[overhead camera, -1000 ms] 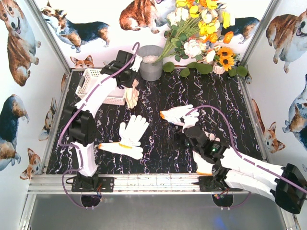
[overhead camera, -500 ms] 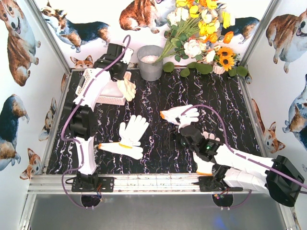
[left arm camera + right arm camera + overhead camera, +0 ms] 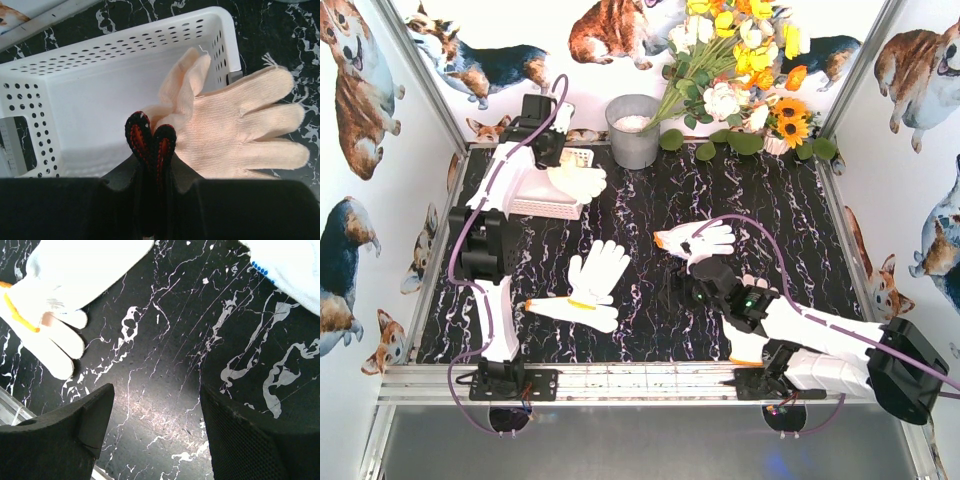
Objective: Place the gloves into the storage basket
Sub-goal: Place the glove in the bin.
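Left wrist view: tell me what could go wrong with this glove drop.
1. The glove in the shut left tool lies across the basket wall, its fingers outside over the table; released here, it may slide out.
2. Dragging it inward could tug the basket along by that wall.
3. The right tool is open over bare table, a second glove off to one side; closing here would likely catch nothing.

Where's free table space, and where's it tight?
Free: table between bucket and the lone glove; basket floor mostly bare. Tight: front left, two gloves; left gripper's held glove drapes across the basket's rim.
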Controlling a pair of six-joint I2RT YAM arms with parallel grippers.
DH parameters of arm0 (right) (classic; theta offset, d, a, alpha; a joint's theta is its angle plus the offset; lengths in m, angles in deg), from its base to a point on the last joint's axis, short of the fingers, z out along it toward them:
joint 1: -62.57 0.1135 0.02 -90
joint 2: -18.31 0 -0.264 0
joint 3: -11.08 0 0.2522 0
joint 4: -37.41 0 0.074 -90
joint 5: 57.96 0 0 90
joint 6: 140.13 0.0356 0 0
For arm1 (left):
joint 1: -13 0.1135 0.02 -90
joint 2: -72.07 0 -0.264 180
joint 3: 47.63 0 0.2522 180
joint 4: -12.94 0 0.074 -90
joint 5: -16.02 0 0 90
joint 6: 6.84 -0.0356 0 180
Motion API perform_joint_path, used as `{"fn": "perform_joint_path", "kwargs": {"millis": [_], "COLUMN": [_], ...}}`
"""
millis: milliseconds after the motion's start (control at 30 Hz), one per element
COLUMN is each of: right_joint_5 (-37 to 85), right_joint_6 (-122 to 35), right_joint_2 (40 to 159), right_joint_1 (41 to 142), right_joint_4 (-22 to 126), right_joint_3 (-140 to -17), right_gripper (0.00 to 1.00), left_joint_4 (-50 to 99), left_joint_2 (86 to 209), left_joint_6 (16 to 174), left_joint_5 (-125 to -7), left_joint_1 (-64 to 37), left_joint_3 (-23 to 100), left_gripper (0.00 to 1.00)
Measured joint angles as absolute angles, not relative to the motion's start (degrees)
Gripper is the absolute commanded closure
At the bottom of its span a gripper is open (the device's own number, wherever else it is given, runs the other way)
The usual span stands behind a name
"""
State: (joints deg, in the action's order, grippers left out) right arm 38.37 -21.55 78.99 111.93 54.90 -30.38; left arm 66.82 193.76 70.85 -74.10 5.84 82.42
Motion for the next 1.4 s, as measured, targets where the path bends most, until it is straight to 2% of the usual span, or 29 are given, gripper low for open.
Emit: {"fn": "perform_joint_path", "kwargs": {"millis": [600,1400], "right_joint_5": [37.7,37.0], "right_joint_6": [-21.3,-20.2], "right_joint_2": [79.9,79.8], "right_joint_1": [111.9,111.9], "right_joint_4": [54.5,55.7], "right_joint_3": [-30.4,-30.7], "right_gripper": [0.29,0.29], "left_joint_4": [57.6,56.1], "left_joint_2": [203.1,205.1], "left_joint_6": [70.7,70.1], "left_joint_5": [-72.8,-78.4], "left_joint_1": [10.8,16.0], "left_joint_3": [78.9,79.6], "left_gripper": [1.00,1.00]}}
